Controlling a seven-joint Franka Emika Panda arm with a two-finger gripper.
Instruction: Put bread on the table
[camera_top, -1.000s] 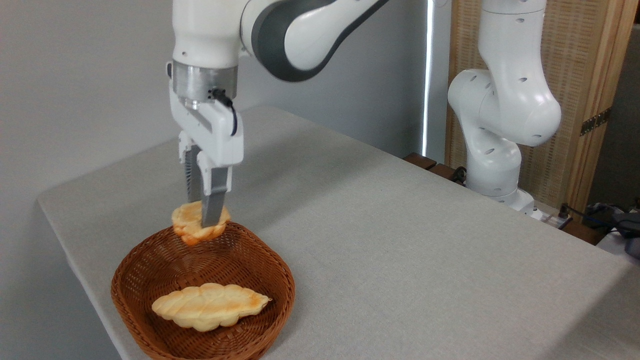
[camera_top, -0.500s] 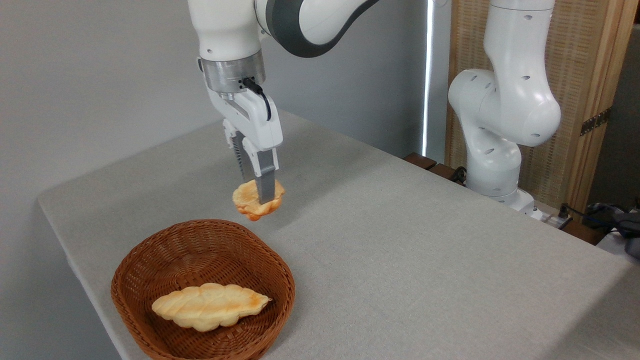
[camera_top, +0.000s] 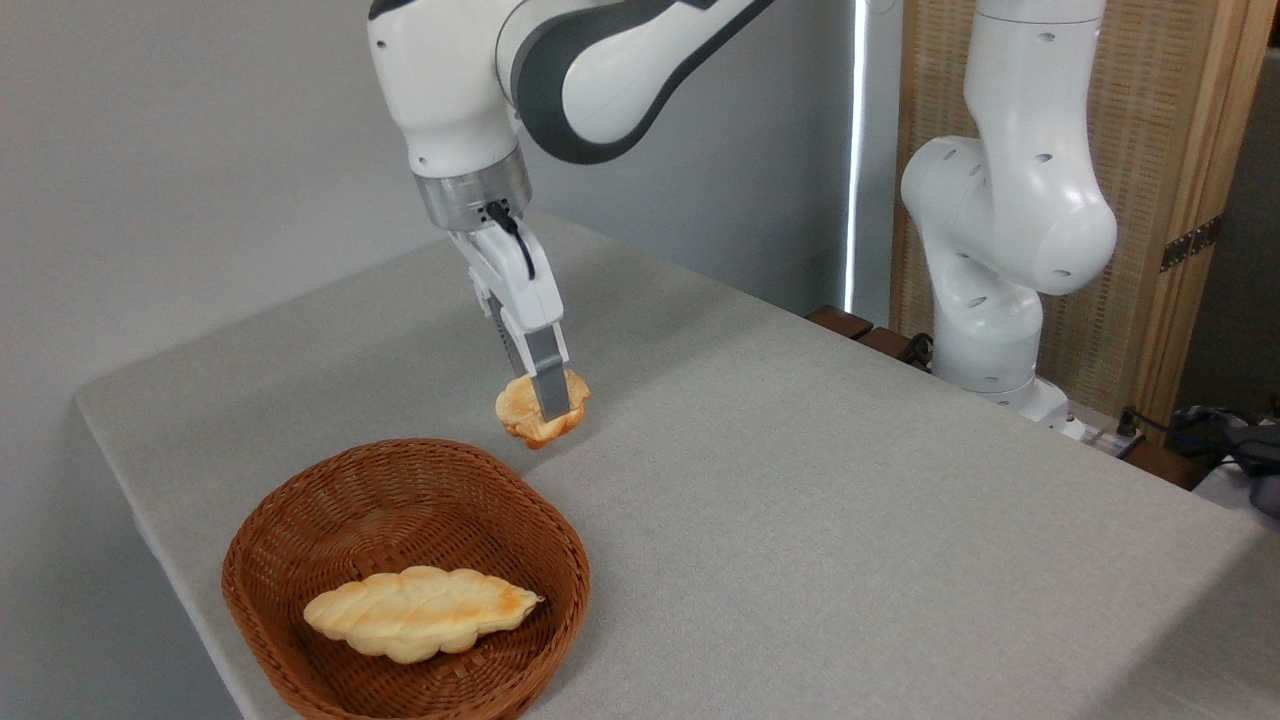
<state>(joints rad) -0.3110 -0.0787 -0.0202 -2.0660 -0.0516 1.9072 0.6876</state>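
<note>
My gripper (camera_top: 545, 410) is shut on the bread (camera_top: 525, 415), a small round golden bun with a scalloped edge, held tilted on its side. The bun hangs low over the table (camera_top: 800, 480), a grey cloth-covered top, just beyond the far right rim of the wicker basket (camera_top: 300, 520). Whether the bun's lower edge touches the cloth I cannot tell. The gripper leans to the right, its front finger (camera_top: 549, 382) crossing the bun's face.
A longer braided loaf (camera_top: 420, 612) lies in the basket at the front left. The arm's white base (camera_top: 1000, 280) stands at the table's far right edge, with cables (camera_top: 1200, 430) and a wooden screen (camera_top: 1150, 150) behind it.
The gripper has carried the bun from above the basket to the right over the rim, then down toward the cloth, tilting as it went.
</note>
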